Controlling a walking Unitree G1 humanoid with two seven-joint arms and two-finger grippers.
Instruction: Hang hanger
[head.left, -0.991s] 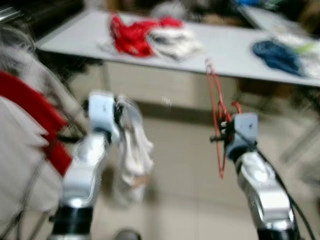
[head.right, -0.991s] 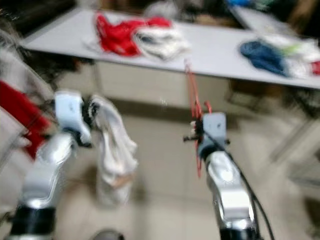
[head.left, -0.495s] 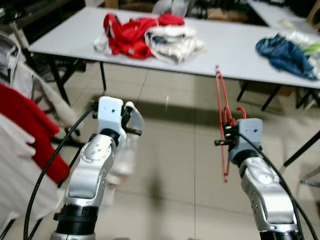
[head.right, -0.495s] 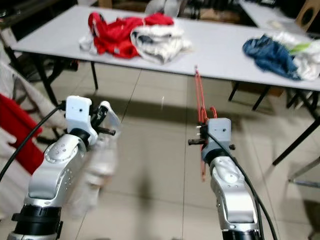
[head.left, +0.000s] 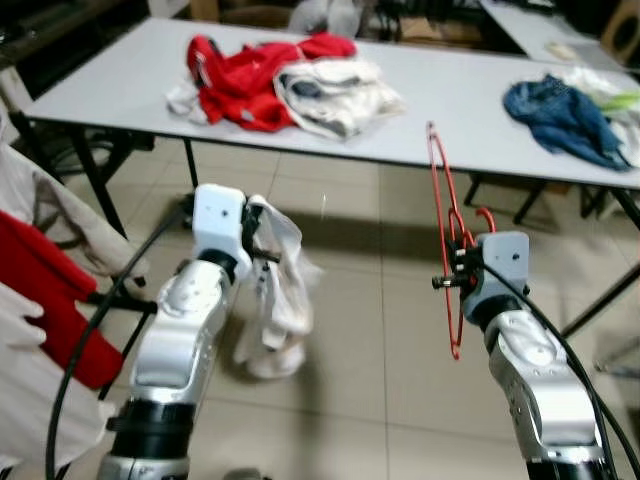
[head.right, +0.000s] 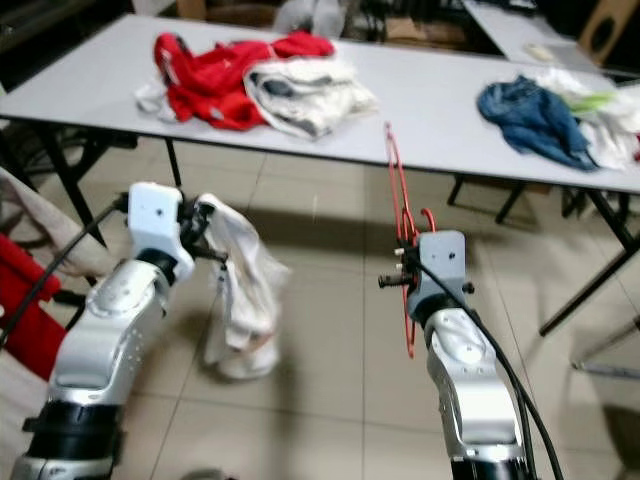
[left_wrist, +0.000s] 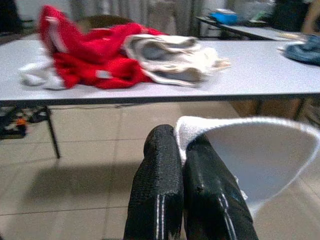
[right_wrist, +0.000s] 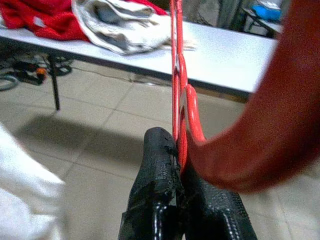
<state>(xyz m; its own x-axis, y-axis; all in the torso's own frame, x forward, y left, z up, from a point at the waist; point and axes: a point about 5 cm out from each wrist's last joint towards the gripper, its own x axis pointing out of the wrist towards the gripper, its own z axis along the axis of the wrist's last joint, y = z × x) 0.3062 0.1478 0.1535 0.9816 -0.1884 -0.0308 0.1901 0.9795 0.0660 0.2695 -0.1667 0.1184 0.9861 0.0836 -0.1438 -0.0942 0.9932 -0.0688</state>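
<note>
A long grey counter (head.left: 470, 110) stands across the room in front of the robot. On it lie a red and white pile of clothes (head.left: 280, 80) and, well apart from that, a blue bundle of clothes (head.left: 565, 115). The floor (head.left: 370, 330) below is pale tile. By the robot's left side some red and white clothes (head.left: 35, 300) hang down; what holds them up cannot be made out.

The left tool (head.left: 262, 255) is pinched tight on a white garment (head.left: 282, 300), which droops from it in the air. The left wrist view shows both fingers (left_wrist: 160, 195) pressed together on the white cloth's edge.

The right tool (head.left: 455, 280) is clamped on the thin red hanger (head.left: 443, 215). The hanger stands upright in the air in front of the counter, its small hook near the tool.

So the picking up looks done: one tool has the cloth, the other has the hanger. But the cloth and hanger are well apart. The garment probably needs to go onto the hanger, and the hanger is not yet hung anywhere. Most of the job seems left to do.
</note>
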